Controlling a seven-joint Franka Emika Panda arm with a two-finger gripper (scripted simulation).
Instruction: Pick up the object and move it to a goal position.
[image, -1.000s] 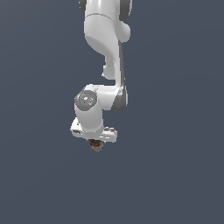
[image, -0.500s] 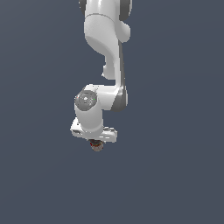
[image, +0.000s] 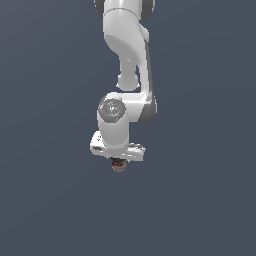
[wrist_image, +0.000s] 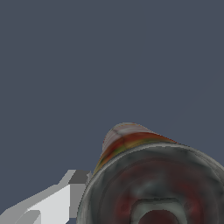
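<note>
Exterior view: white arm, gripper (image: 118, 164) pointing down, closed on the object (image: 118, 167), a tiny dark item with red marks tucked beneath the hand. Wrist view: object (wrist_image: 148, 179) fills the foreground beside one pale finger (wrist_image: 48, 203).

Risk: thin hold on a rounded body; a quick swing could let it slip or twist loose.

Surroundings: uniform grey-blue ground, no edges, no goal marker visible.

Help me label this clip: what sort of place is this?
Likely a bare simulated test scene, not a real room: flat grey-blue ground fills both views, with only a white robot arm whose gripper holds a small can.
</note>
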